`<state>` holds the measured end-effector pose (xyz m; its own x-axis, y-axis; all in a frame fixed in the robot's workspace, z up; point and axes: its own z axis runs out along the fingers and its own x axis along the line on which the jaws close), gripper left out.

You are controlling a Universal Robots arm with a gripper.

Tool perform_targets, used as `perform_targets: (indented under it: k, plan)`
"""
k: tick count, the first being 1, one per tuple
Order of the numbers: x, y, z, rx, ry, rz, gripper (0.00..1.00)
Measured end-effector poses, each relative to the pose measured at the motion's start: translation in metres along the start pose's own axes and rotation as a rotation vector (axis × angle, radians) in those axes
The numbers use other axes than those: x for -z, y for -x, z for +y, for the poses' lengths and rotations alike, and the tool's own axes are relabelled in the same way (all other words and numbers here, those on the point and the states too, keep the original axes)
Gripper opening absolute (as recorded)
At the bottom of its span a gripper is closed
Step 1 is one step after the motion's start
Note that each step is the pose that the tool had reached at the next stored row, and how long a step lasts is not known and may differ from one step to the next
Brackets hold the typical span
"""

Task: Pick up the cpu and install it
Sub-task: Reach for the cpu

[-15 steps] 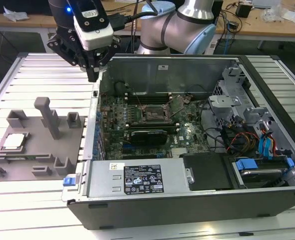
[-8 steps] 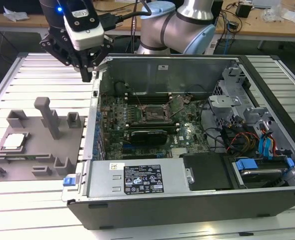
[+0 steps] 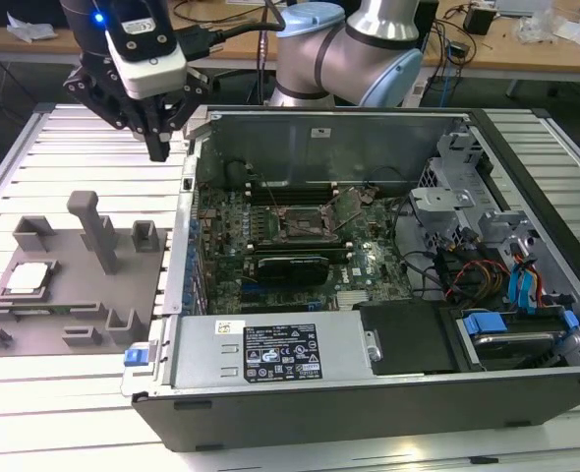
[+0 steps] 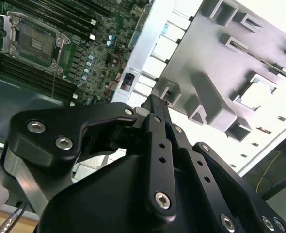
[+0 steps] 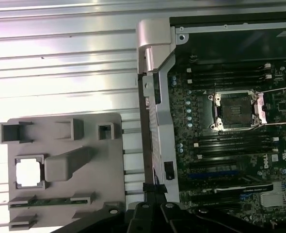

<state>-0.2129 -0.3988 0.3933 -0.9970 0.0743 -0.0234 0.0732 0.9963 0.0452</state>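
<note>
The cpu (image 3: 29,278) has a shiny metal top; the tray (image 3: 74,280) is matt plastic.

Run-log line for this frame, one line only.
phase: pre-pick | claw: shut, empty, hovering between grey tray and case | cpu: seated in grey tray | socket: open, empty

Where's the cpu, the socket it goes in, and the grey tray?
cpu (image 3: 27,278): exterior view, middle of its silvery top.
socket (image 3: 300,224): exterior view, centre of its dark square.
grey tray (image 3: 74,280): exterior view, bare flat part.
</note>
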Motion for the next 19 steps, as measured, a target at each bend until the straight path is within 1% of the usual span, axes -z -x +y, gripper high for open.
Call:
perform_targets:
  k: [2, 5, 10, 13, 19]
  plan:
    - [0.0001, -0.0053, -0.0004, 0.0, 0.0, -0.0001, 0.11]
    - [0.0003, -0.0088, -0.0007, 0.0, 0.0, 0.0, 0.11]
    - [0.0004, -0.0177, -0.0013, 0.0, 0.0001, -0.0001, 0.11]
    - [0.0005, -0.0214, -0.0016, 0.0, 0.0, -0.0001, 0.11]
    - [0.0008, -0.0314, -0.0023, 0.0, 0.0, -0.0001, 0.11]
